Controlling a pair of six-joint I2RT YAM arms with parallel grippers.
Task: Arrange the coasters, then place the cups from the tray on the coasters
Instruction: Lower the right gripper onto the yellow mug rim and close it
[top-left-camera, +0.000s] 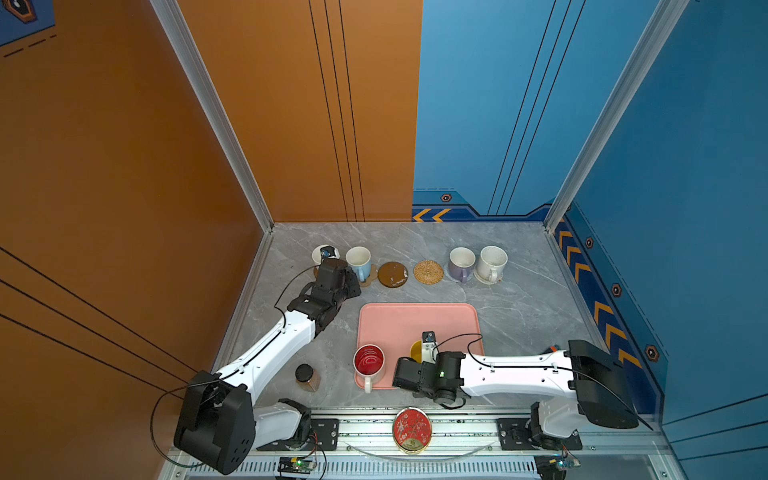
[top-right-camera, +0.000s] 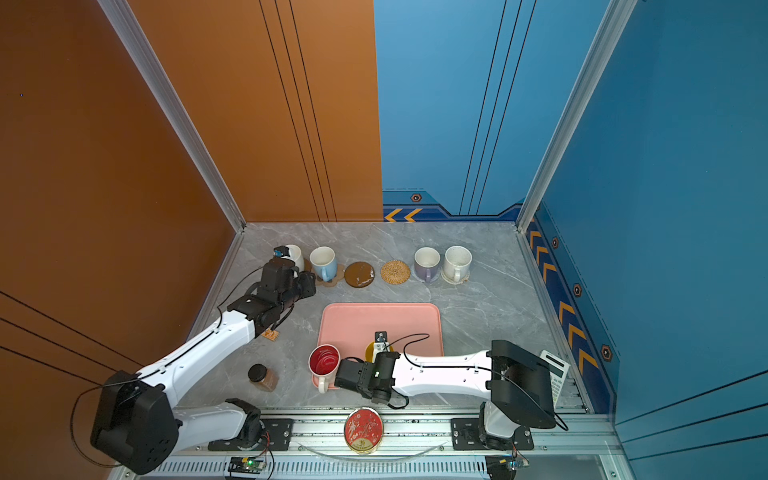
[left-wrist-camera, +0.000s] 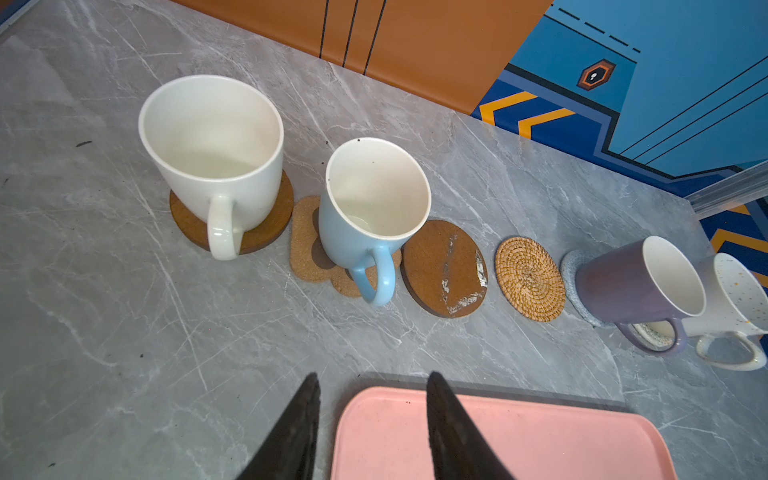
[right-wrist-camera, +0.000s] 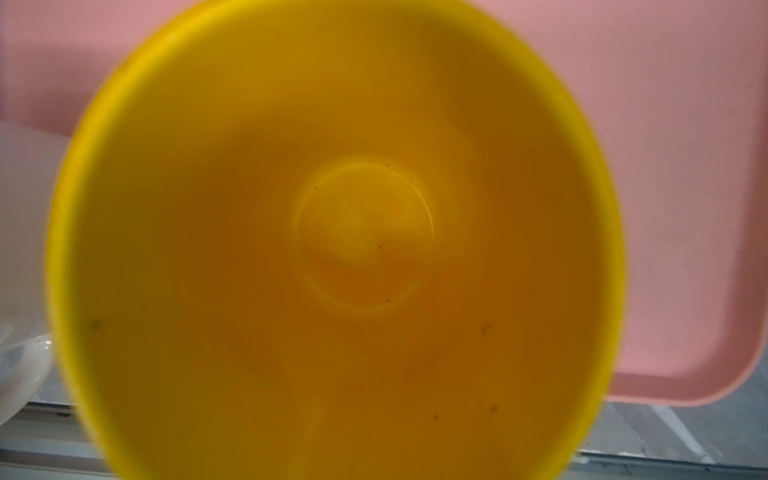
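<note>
While the right hand (top-left-camera: 415, 368) sits over the yellow ceramic mug (right-wrist-camera: 332, 249) at the flat salmon-pink tray (top-left-camera: 399, 324), lower middle of frame, its grip can't be told. Best lift straight, clear the red-lined white mug (top-left-camera: 369, 360), aim for the woven rattan coaster (top-left-camera: 428, 272).

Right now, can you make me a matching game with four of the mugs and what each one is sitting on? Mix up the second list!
Mugs:
1. white mug
2. light blue mug
3. lavender mug
4. red-inside mug

Sitting on:
A. pink tray
B. paw-shaped cork coaster
C. round brown coaster
D. blue-grey coaster

Pairs: 1-C, 2-B, 3-D, 4-A.
</note>
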